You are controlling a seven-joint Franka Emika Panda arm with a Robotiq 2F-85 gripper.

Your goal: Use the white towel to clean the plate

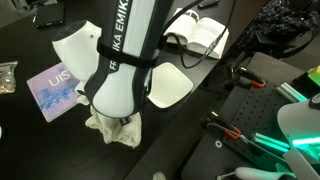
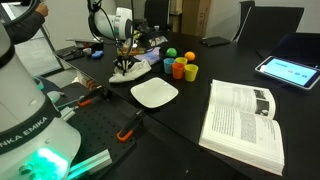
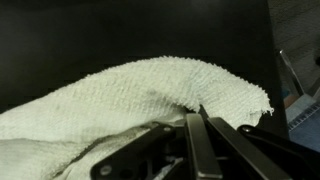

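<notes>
The white towel [image 1: 118,129] lies bunched below my gripper [image 1: 125,122] on the black table, to the left of the white square plate [image 1: 168,85]. In an exterior view the towel [image 2: 124,68] lies below the gripper [image 2: 124,58] behind the plate [image 2: 154,94]. In the wrist view the towel [image 3: 120,105] fills the lower left, and my gripper's fingers [image 3: 200,125] are pressed together on its edge.
An open book [image 2: 245,122] lies at the table's front edge. Coloured cups and fruit [image 2: 180,67] stand beyond the plate. A purple booklet [image 1: 55,88] lies nearby. A tablet [image 2: 288,69] sits at the far side.
</notes>
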